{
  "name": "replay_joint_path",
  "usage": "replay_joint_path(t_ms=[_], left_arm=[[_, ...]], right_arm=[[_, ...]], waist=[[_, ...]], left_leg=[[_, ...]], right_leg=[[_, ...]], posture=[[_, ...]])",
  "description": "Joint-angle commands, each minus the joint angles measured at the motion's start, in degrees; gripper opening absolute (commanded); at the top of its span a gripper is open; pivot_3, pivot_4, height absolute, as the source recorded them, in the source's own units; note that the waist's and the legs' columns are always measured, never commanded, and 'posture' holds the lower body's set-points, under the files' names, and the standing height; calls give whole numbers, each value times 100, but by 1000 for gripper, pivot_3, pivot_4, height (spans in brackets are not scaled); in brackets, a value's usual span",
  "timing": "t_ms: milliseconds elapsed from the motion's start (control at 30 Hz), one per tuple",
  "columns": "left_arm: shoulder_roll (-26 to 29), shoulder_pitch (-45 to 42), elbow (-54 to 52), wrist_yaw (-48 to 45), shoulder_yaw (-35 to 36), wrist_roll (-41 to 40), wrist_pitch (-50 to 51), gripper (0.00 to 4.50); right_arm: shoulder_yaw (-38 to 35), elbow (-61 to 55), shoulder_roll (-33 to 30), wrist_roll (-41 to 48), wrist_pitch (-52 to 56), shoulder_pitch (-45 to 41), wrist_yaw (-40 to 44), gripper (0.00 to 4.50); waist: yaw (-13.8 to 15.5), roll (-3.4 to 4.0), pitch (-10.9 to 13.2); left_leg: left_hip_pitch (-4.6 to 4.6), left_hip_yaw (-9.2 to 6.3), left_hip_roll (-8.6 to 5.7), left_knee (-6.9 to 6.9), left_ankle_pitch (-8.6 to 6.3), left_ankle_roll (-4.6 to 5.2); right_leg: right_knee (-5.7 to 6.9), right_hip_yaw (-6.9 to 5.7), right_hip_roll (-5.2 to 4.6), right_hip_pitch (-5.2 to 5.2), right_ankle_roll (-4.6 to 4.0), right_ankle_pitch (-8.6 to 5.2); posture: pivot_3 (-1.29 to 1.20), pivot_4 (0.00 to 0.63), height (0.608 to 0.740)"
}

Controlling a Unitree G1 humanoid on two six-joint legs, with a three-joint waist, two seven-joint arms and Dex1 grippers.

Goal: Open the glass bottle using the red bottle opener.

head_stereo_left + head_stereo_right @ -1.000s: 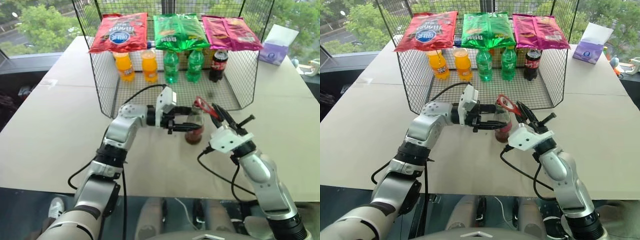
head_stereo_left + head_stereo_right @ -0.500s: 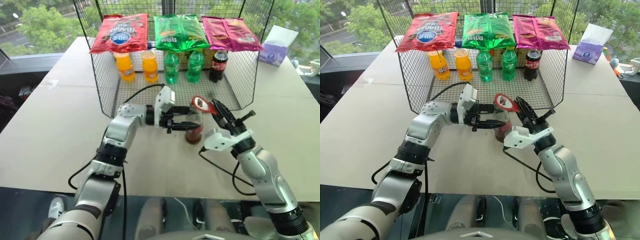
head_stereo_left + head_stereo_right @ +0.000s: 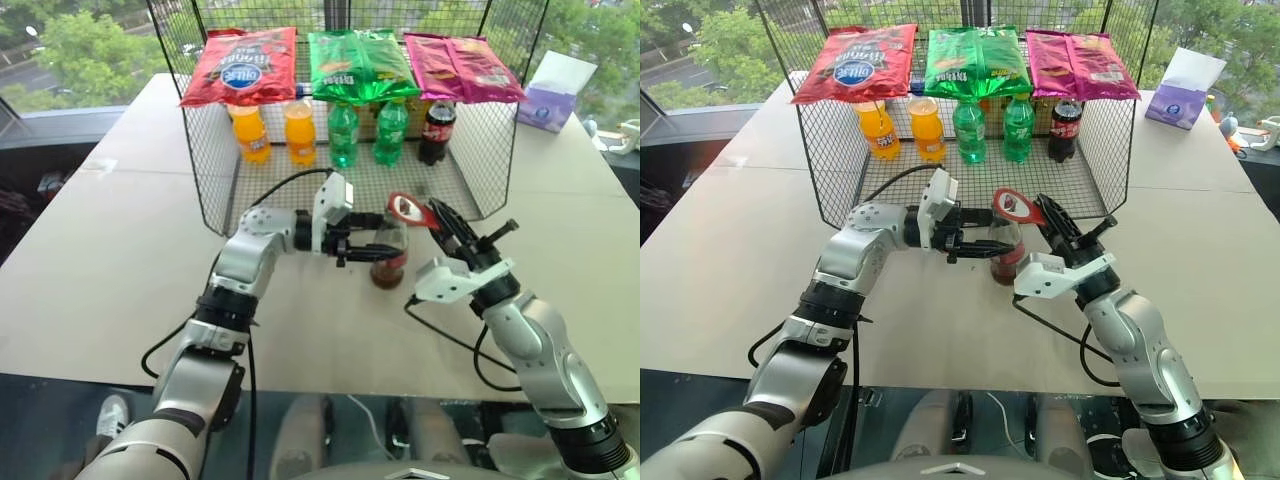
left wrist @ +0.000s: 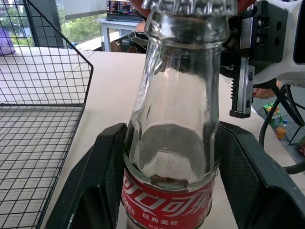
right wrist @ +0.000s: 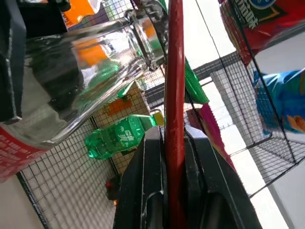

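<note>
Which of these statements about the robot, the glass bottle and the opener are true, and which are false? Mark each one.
1. The left pincer grips the glass bottle from both sides. True.
2. The red bottle opener lies flat on the table. False: the right pincer holds it at the bottle's top.
3. The bottle's cap is still on. True, as the left wrist view shows.
4. The bottle stands inside the wire basket. False: it stands on the table in front of it.
5. Two orange drink bottles stand in the basket. True.
</note>
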Motion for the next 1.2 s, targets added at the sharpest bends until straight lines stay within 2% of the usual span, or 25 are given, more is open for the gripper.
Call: replay_joint_path(t_ms=[33, 233, 367, 500, 600, 733, 933, 1200], left_arm=[[-92, -181, -73, -10, -51, -40, -85, 2213], [-49, -216, -67, -38, -44, -30, -51, 2213], [-22, -243, -60, -72, -40, -26, -29, 2213], [-28, -282, -4, -106, -46, -3, -47, 2213], [-45, -311, 50, -113, -48, 6, -68, 2213], [-78, -320, 110, -108, -62, 12, -102, 2213], [-167, -314, 219, -122, -95, 49, -205, 2213], [-203, -285, 296, -137, -87, 68, -334, 2213]], right_arm=[[515, 419, 334, 63, 66, 242, 107, 0], [921, 1065, 683, -645, -94, 149, -566, 0], [946, 1267, 665, -1099, -34, 44, -912, 0], [882, 1246, 581, -1147, -22, 108, -936, 0], [734, 1013, 314, -1106, -32, 103, -678, 0], [372, 460, -349, -808, -49, -16, 21, 0], [-184, -133, -1258, -243, -164, -574, 1037, 0], [-268, -226, -1493, 167, -156, -1289, 1606, 0]], waist=[[-3, 0, 0], [-4, 1, -1], [1, 0, -2], [-1, -1, -3], [2, -2, -4], [2, -3, -5], [10, 3, -3], [88, 3, 1]], left_leg=[[0, 0, 2, 0, 0, 0], [8, 1, 12, 1, 0, 0], [11, 0, 16, 1, 0, 0], [10, 1, 16, 1, 0, 0], [11, 0, 16, 1, 0, 0], [10, 0, 15, 1, 0, 0], [6, -6, 11, 1, -1, 0], [-26, -28, -12, 8, -5, 10]], right_leg=[[0, 0, 2, 0, 0, 0], [1, 6, 1, 6, 0, 0], [1, 9, 2, 10, 0, 0], [0, 11, 2, 10, -1, 0], [0, 12, 2, 11, 0, 0], [-1, 15, 2, 12, 0, 0], [-3, 9, 8, 10, -1, -1], [-25, -2, -1, 7, 1, 0]], posture=[[0, 150, 740], [0, 150, 740], [0, 150, 740], [0, 150, 740], [0, 150, 740], [0, 150, 740], [0, 150, 740], [0, 150, 740]])
